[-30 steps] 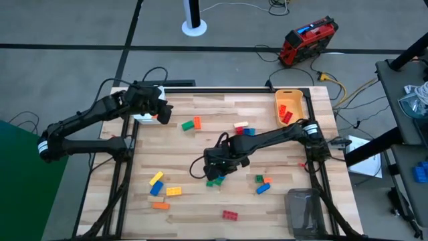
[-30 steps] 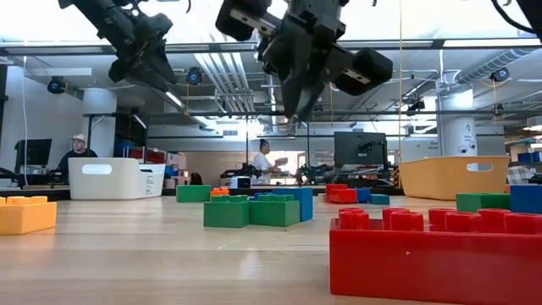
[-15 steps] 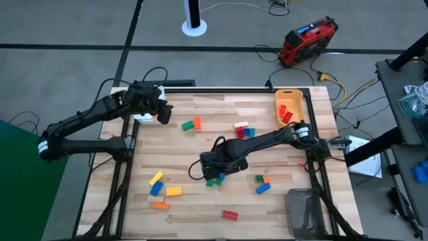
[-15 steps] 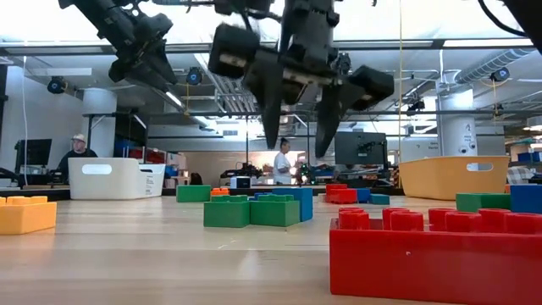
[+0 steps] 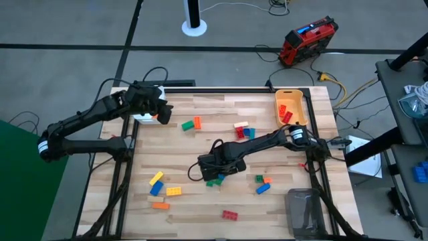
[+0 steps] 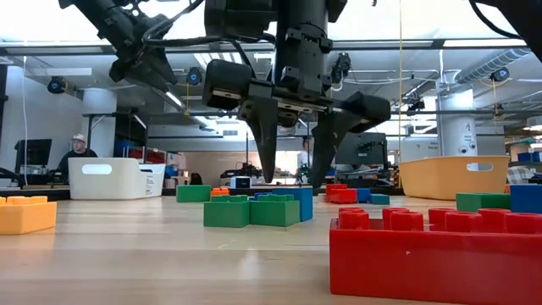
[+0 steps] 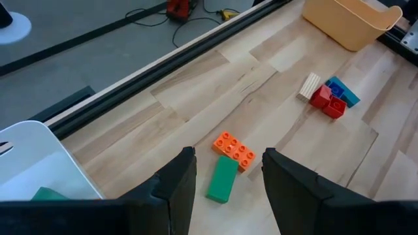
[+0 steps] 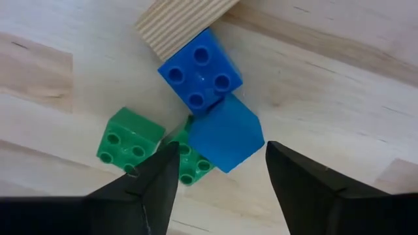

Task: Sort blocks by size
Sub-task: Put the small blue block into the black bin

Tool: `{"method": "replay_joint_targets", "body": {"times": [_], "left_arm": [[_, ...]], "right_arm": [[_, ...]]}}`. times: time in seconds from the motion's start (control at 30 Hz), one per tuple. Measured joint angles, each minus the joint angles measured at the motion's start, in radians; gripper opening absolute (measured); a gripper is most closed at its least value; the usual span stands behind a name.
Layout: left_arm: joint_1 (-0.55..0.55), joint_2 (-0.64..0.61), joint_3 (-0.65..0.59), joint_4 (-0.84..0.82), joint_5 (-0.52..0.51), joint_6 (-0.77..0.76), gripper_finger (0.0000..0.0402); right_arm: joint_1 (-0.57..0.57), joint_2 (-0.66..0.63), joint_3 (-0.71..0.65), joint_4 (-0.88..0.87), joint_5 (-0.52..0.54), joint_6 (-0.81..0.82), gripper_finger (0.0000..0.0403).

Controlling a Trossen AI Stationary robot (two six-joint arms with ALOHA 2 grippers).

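**Two pincers spread, five blocks under my right one**

Two arms are working over the table (image 5: 200, 144), and I am starting from the left.

My left pincer (image 5: 162, 112) is hovering at the far left corner, just beside the white bin (image 5: 142, 118). Its fingers (image 7: 175, 183) are standing apart and gripping nothing. Past them, one orange block (image 7: 234, 149) and one green block (image 7: 223, 179) are lying on the wood, touching each other.

On the near left part of the table six loose blocks are lying. They are two yellow blocks (image 5: 156, 178), one blue block (image 5: 156, 189), one orange one (image 5: 160, 205), one beige one and, farther right, one red block (image 5: 230, 215).

My right pincer (image 5: 215, 171) is reaching to mid-table, released, with its fingers (image 6: 265, 144) pointing down at a tight cluster of five. The cluster is two green blocks (image 8: 129, 145), two blue blocks (image 8: 201, 74) and one beige block. One blue is lying studs up and the other is tipped on its side. The tipped blue one is sitting between my fingertips but is not yet gripped.

Beyond them a small knot of beige, red and blue blocks (image 5: 242, 128) is lying. Nearer, on the right, three more are sitting close together: green (image 5: 259, 178), orange (image 5: 267, 179) and blue (image 5: 263, 189).

The orange-yellow bin (image 5: 292, 97) is holding red blocks (image 5: 285, 115) at the far right corner. One grey bin (image 5: 304, 209) is standing at the near right corner.
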Motion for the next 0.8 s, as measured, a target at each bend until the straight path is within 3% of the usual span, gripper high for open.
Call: {"method": "replay_joint_targets", "body": {"times": [0.8], "left_arm": [[0.000,0.002,0.000,0.000,0.000,0.000,0.0153]], "right_arm": [[-0.017,0.030,-0.021,0.002,0.020,-0.055,0.0187]]}}
